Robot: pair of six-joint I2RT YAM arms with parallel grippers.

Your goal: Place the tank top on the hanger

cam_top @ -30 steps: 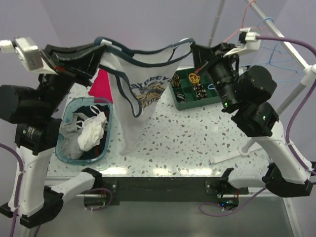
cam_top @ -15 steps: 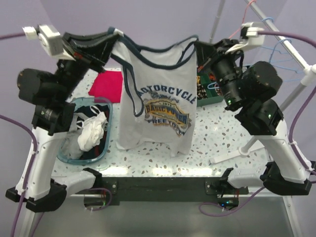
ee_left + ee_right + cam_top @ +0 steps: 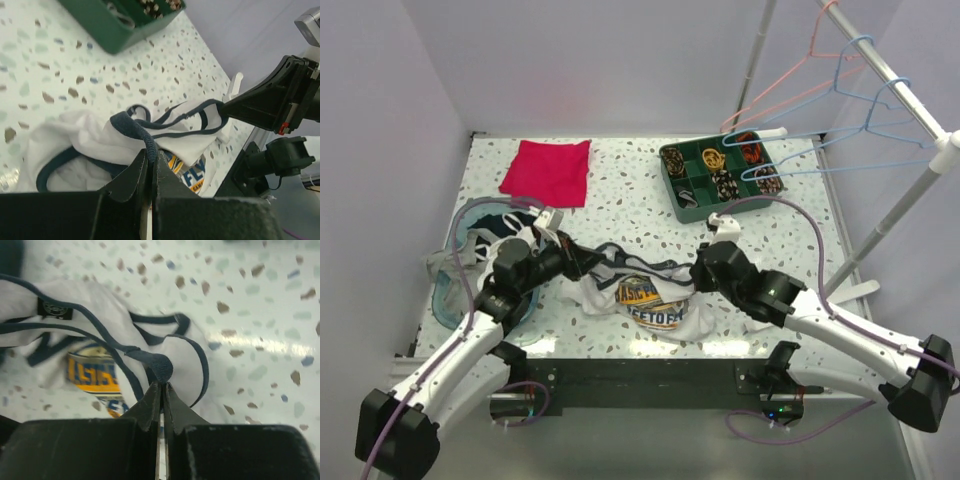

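Observation:
The tank top (image 3: 645,300) lies bunched on the table near the front edge, its yellow-and-blue graphic facing up. My left gripper (image 3: 582,268) is shut on a navy-trimmed strap at its left end; in the left wrist view the strap (image 3: 142,137) is pinched between my fingertips (image 3: 150,156). My right gripper (image 3: 695,275) is shut on the navy trim at its right end, as the right wrist view (image 3: 162,385) shows over the shirt (image 3: 100,335). The light-blue hanger (image 3: 861,42) hangs on the rail at the back right, far from both grippers.
A red folded cloth (image 3: 548,170) lies at the back left. A clear blue bin (image 3: 450,300) of clothes stands left of my left arm. A green compartment tray (image 3: 682,205) sits at the back right. A pink hanger (image 3: 770,90) hangs on the rail (image 3: 895,85).
Both arms have come down from high above the table to low over its front. The tank top, held spread and hanging before, now lies bunched on the table, both grippers still gripping its straps.

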